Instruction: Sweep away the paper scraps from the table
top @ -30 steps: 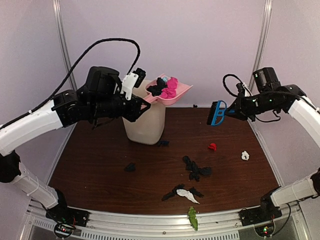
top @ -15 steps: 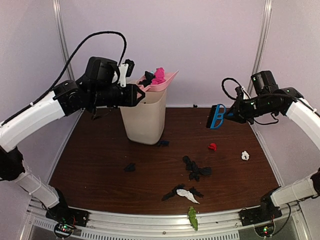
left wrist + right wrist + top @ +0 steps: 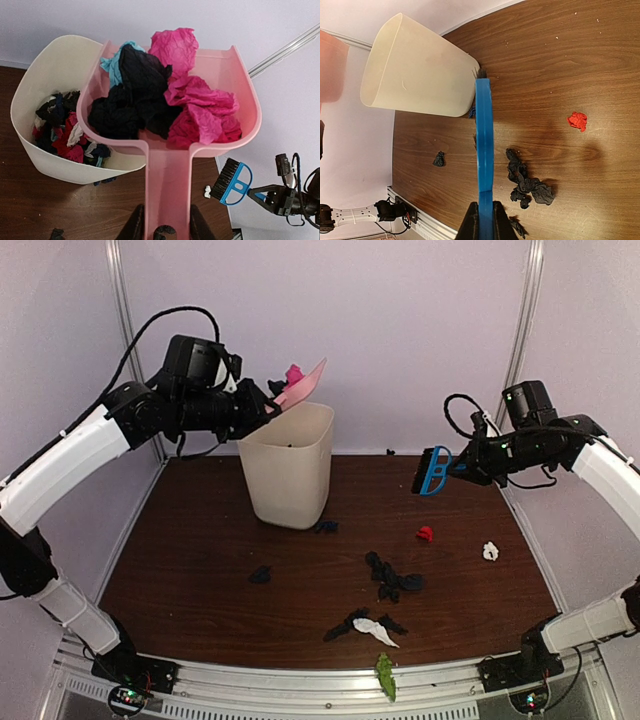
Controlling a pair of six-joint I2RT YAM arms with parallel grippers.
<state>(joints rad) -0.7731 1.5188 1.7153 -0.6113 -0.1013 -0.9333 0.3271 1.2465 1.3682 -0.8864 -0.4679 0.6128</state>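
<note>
My left gripper (image 3: 166, 231) is shut on the handle of the pink dustpan (image 3: 170, 165), held tilted above the cream bin (image 3: 288, 465). Black, magenta and light blue paper scraps (image 3: 165, 95) lie in the pan; more scraps (image 3: 62, 130) lie inside the bin (image 3: 55, 65). My right gripper (image 3: 483, 221) is shut on the blue hand brush (image 3: 484, 145), held in the air at the right (image 3: 433, 471). On the table (image 3: 200, 570) lie a black clump (image 3: 392, 578), a red wad (image 3: 425, 533), a white wad (image 3: 490, 551), a black wad (image 3: 260, 574), a black-and-white clump (image 3: 368, 626) and a green scrap (image 3: 385, 676) on the front rail.
A small dark blue scrap (image 3: 325, 526) lies at the bin's foot. Metal frame posts (image 3: 122, 330) stand at the back corners. The silver rail (image 3: 300, 685) runs along the front edge.
My left arm has lifted the dustpan and tipped it steeply over the bin's mouth. The right arm with the brush has barely moved.
</note>
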